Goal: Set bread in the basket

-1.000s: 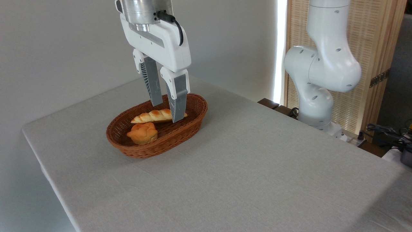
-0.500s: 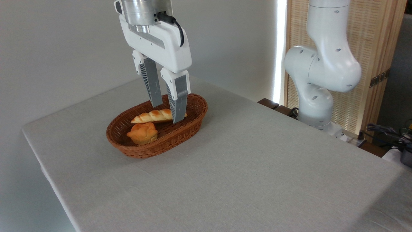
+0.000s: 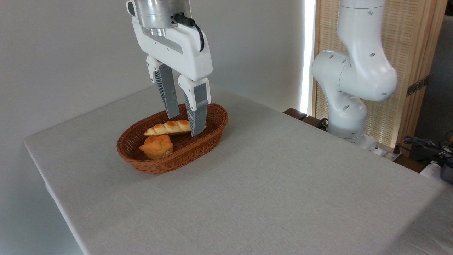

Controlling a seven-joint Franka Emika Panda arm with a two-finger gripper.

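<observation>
The loaf [image 3: 170,127] lies inside the basket [image 3: 212,124], along its far side, one tapered end pointing left and the other hidden behind the near finger. It looks settled on the wicker floor, so to my eye the placing is as good as done and what is left is getting the arm clear.

The gripper [image 3: 184,124] hangs over the right half of the basket with its fingers [image 3: 196,109] spread, a clear gap between them and nothing pinched. How high the near fingertip sits over the loaf and the rim, and whether it touches the loaf, I cannot tell from here.

That tip is the open question. If the arm swings sideways before it rises, I cannot say whether the fingers would pass clear of the wicker wall and the loaf. A straight lift looks the safe way. The basket is light-looking and sits loose on the cloth, so even a small snag might shift it.

The loaf itself is long and braided, golden with browned glossy ridges, paler toward the left tip. A round knotted bun [image 3: 157,146] sits nearer, just beside it, at the basket's left half, seemingly out of the fingers' way.
</observation>
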